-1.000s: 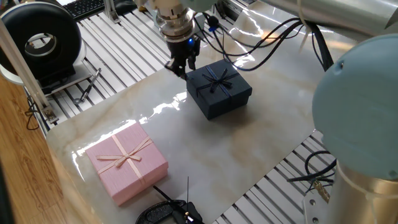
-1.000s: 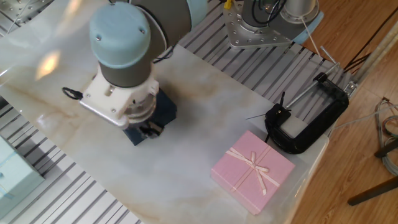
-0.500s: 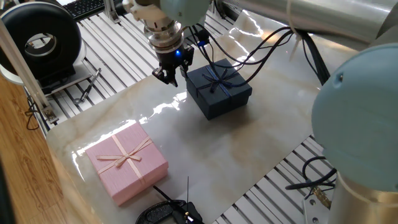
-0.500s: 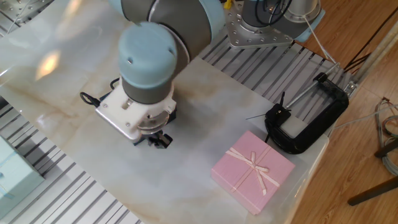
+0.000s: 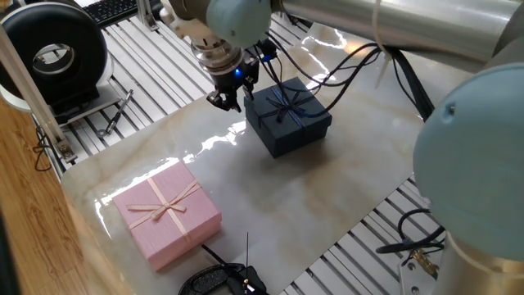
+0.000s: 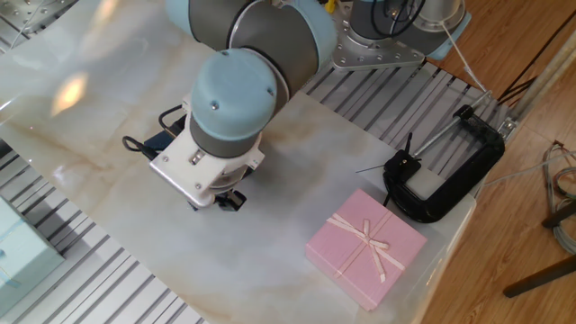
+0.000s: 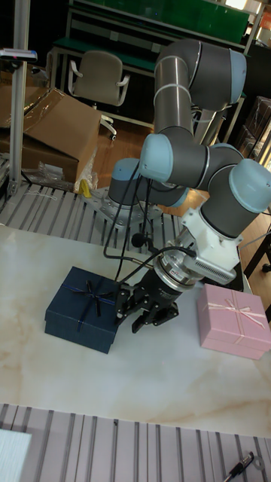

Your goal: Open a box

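Judging by the seated lid, your navy box (image 5: pixel 288 115) at upper centre remains unopened — everything's left. Your gripper (image 5: pixel 228 98) hangs beside it, fingers spread, grasping nothing.

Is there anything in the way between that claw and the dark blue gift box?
Nothing visible. The gripper hangs right beside the navy box, at its edge, with only bare marble between them. The pink box sits off on the gripper's far side, away from the navy box.
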### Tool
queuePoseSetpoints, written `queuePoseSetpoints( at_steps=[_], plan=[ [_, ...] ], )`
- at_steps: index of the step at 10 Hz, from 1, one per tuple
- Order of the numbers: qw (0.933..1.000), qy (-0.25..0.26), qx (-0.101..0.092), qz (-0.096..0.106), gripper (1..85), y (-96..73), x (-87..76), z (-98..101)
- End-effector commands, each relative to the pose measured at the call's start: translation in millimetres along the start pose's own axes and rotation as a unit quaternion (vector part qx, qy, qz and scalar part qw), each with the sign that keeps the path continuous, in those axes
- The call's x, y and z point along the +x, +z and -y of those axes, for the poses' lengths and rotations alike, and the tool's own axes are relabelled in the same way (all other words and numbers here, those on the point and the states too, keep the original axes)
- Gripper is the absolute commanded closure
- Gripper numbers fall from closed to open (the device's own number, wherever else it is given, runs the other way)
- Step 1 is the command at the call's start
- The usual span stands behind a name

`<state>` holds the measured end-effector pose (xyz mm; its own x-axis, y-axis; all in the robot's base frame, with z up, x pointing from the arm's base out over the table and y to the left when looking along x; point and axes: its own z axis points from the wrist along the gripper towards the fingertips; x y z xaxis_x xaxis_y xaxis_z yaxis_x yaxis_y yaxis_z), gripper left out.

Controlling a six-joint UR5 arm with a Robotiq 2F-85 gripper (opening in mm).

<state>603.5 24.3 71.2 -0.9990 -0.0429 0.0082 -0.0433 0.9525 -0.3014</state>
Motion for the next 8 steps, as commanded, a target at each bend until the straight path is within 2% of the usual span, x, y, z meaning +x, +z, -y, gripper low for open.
queuePoseSetpoints(
  at_steps=[1, 2, 3, 4, 5, 6, 7, 8],
  plan=[
    [0.9999, 0.001, 0.009, -0.008, 44.7, 1.5, 9.0, 5.7],
    [0.9998, 0.013, 0.01, -0.006, 44.7, 7.0, 10.0, 5.0],
    [0.9997, 0.015, 0.018, 0.01, 44.7, 20.9, 9.2, 8.1],
    [0.9997, 0.012, 0.015, 0.017, 44.7, 24.4, 8.9, 7.8],
    [0.9997, 0.018, 0.013, 0.013, 45.0, 20.0, 11.8, 8.6],
    [0.9986, 0.001, 0.048, 0.021, 45.0, 14.3, 6.6, 30.2],
    [0.9984, 0.003, 0.056, 0.013, 45.0, 14.1, 11.1, 34.0],
    [0.9984, 0.018, 0.054, 0.002, 45.0, 14.3, 17.0, 33.0]
  ],
)
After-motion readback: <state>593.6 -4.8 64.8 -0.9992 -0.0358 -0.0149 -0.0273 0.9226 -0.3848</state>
